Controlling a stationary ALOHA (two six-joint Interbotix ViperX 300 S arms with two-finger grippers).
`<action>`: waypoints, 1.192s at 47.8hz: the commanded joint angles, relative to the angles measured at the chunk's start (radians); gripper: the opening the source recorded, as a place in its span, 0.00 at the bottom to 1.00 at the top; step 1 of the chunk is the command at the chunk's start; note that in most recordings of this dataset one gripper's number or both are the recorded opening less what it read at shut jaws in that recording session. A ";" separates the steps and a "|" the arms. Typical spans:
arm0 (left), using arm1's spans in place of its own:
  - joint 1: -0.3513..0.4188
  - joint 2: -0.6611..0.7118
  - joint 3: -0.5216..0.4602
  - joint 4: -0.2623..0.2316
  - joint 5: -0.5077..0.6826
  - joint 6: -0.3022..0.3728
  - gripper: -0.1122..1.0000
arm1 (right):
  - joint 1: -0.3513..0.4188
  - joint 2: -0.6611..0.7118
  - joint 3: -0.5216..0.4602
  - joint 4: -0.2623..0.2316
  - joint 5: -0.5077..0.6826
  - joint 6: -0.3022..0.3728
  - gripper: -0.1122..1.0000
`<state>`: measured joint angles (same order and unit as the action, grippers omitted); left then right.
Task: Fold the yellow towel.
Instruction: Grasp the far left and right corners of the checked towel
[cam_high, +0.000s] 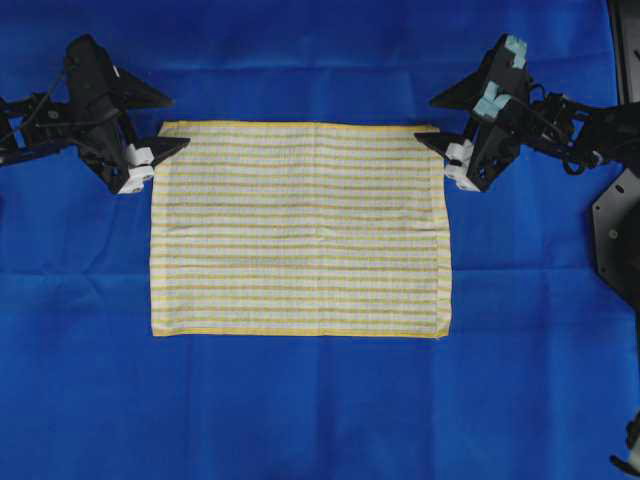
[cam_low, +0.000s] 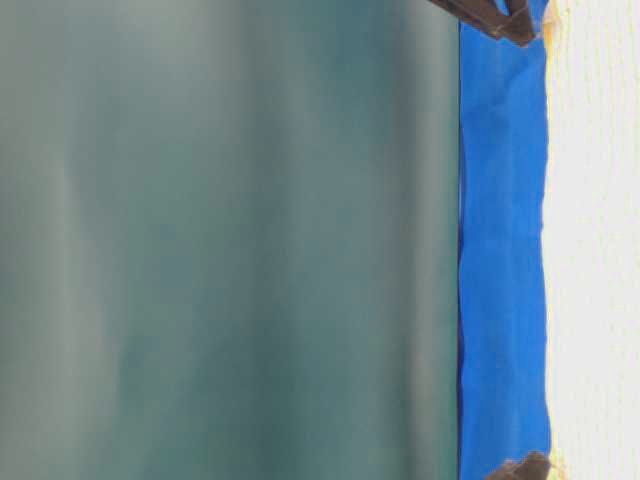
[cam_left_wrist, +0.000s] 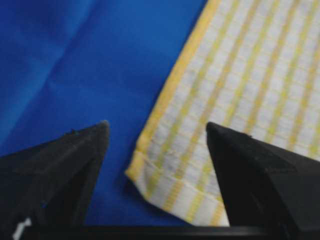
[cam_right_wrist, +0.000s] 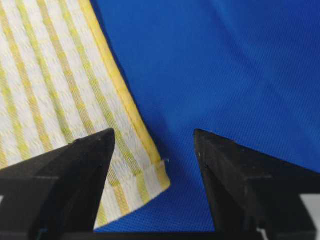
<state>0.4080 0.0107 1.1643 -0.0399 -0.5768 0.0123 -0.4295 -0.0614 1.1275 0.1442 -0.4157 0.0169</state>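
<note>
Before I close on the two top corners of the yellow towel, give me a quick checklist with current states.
1. Yellow towel lying flat, unfolded on the blue cloth: ok.
2. Left gripper open, corner between its fingers: ok.
3. Right gripper open, corner between its fingers: ok.
4. Both grippers at the same towel edge, opposite corners: ok.
5. Fingers low enough to pinch only the towel, not the blue cloth: cannot tell.

Left gripper (cam_high: 172, 122) reaches in from the left edge, jaws spread wide, a towel corner between them. Right gripper (cam_high: 432, 120) mirrors it from the right edge, jaws likewise apart, around the other corner. Both arms extend inward, fingertips facing each other.
</note>
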 joint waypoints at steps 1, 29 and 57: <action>0.017 0.025 -0.018 -0.002 -0.015 0.000 0.74 | -0.003 0.023 -0.014 0.015 -0.015 0.000 0.69; 0.031 0.097 -0.044 -0.003 0.043 -0.017 0.13 | 0.009 0.064 -0.017 0.043 -0.031 0.002 0.13; -0.008 -0.133 -0.048 -0.003 0.199 -0.009 0.13 | 0.011 -0.127 -0.011 0.046 0.087 0.002 0.13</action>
<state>0.4050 -0.0782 1.1259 -0.0414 -0.3866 0.0000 -0.4188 -0.1549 1.1244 0.1871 -0.3390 0.0199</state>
